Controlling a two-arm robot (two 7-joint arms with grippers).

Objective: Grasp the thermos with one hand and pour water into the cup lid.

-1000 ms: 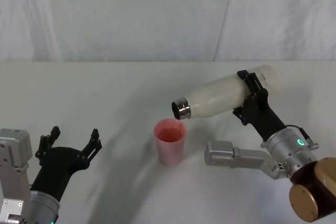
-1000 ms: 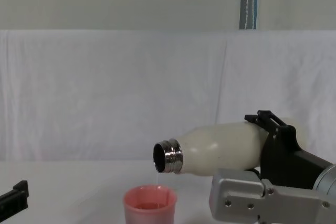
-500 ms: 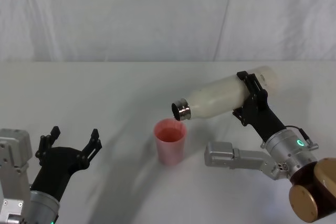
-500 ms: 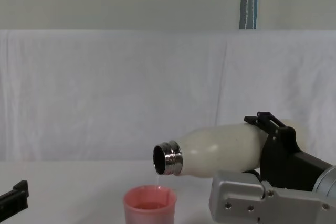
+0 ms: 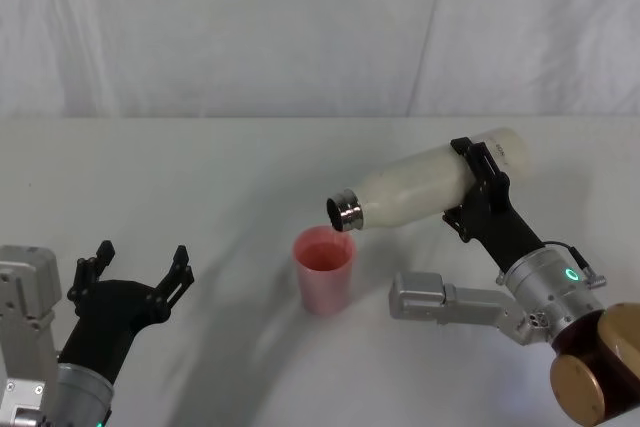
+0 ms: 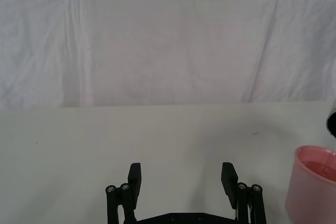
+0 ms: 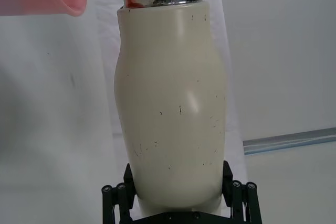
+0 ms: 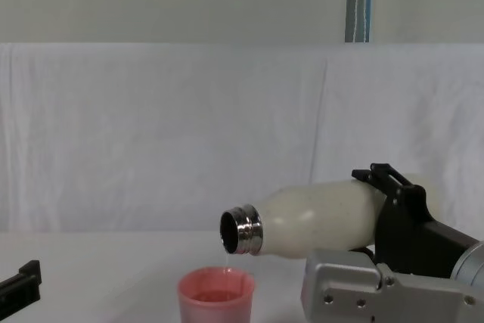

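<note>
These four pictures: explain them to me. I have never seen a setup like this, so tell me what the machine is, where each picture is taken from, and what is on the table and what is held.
This is a two-armed robot, photographed by its own cameras at one moment. One camera sits on its head looking down, one on its chest looking across the table, and one on each wrist.

The right pincer is shut on the thermos, a cream-white bottle tipped nearly sideways, steel mouth lowest. A pink cup lid stands on the white table right under that mouth; the chest view shows a thin stream of water falling into it. The right wrist view looks along the bottle toward the cup lid.

The left pincer hangs open over the near left of the table, holding nothing.
</note>
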